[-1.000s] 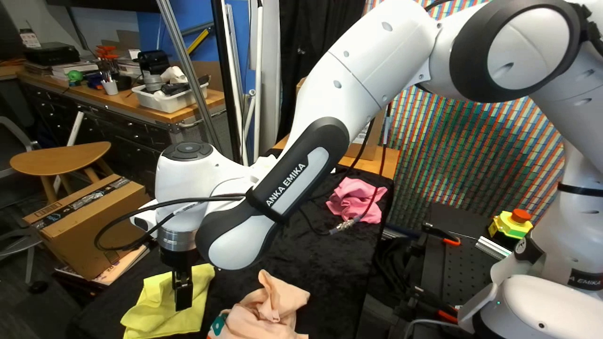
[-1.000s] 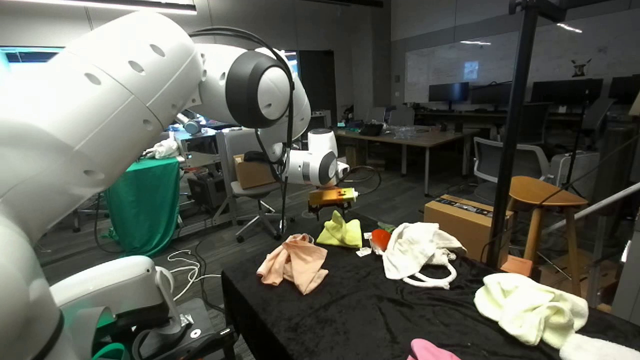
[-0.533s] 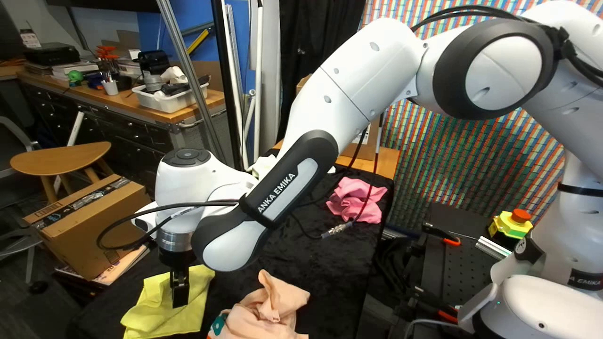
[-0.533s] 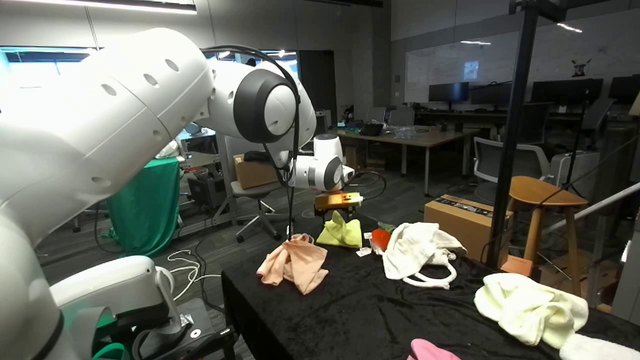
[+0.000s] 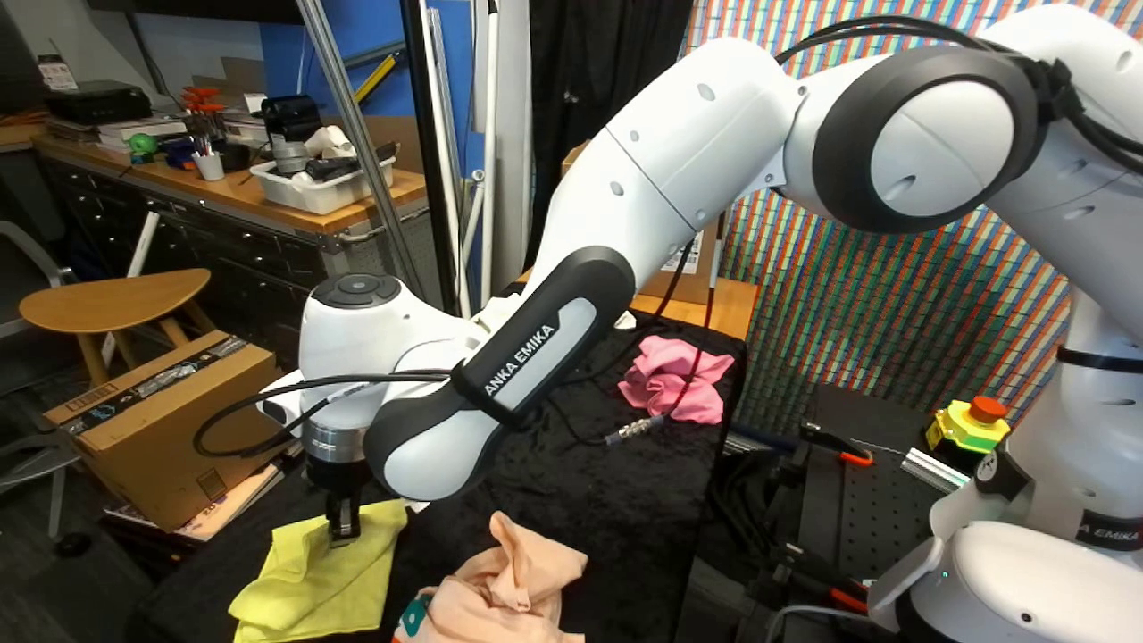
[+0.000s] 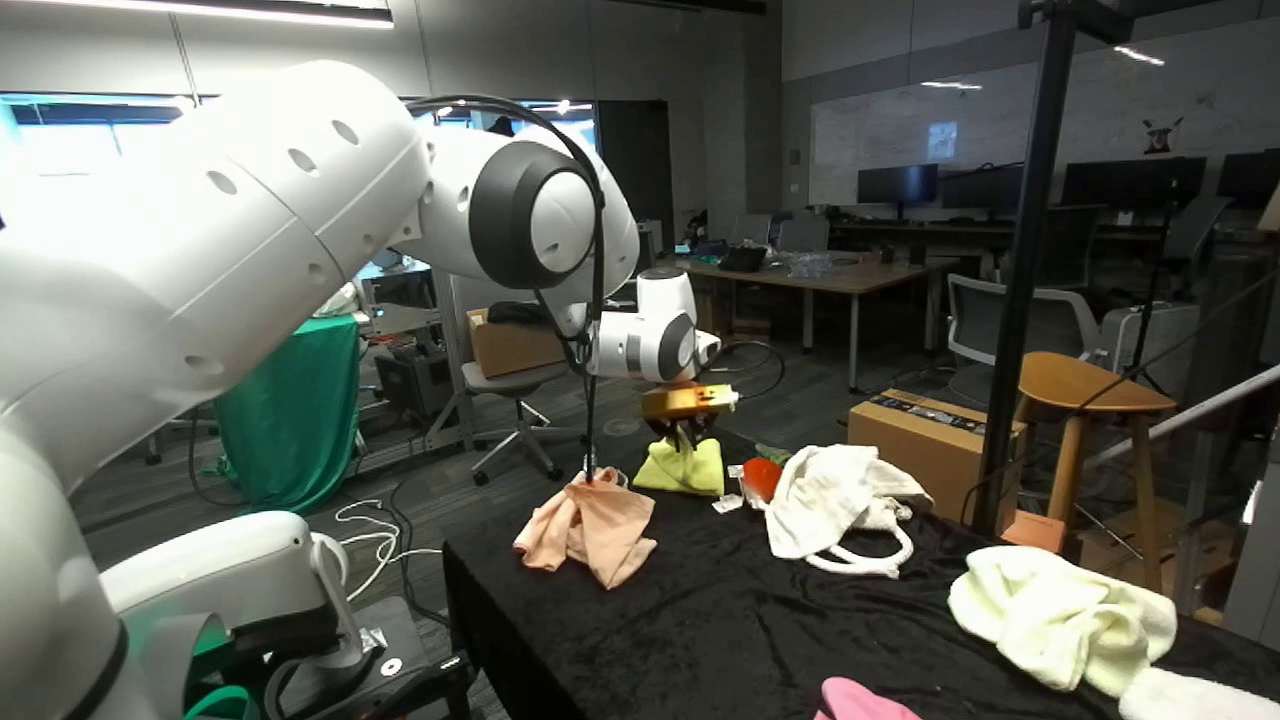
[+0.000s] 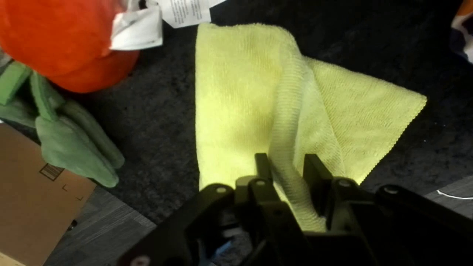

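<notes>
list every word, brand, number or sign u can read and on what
"ANKA EMIKA" on dark arm casing, start hidden
"A EMIKA" on dark base band, start unseen
Too small or blurred: print on white tag, cardboard box, packing tape, rear box's label
None visible on yellow cloth

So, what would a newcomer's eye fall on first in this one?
Probably the big white arm slanting across both exterior views, with its tool astride a fold of the yellow cloth in the wrist view. Next, the bright red item, beside that cloth, at the wrist view's upper left. Then the pink cloth, crumpled near the edge of the table.
</notes>
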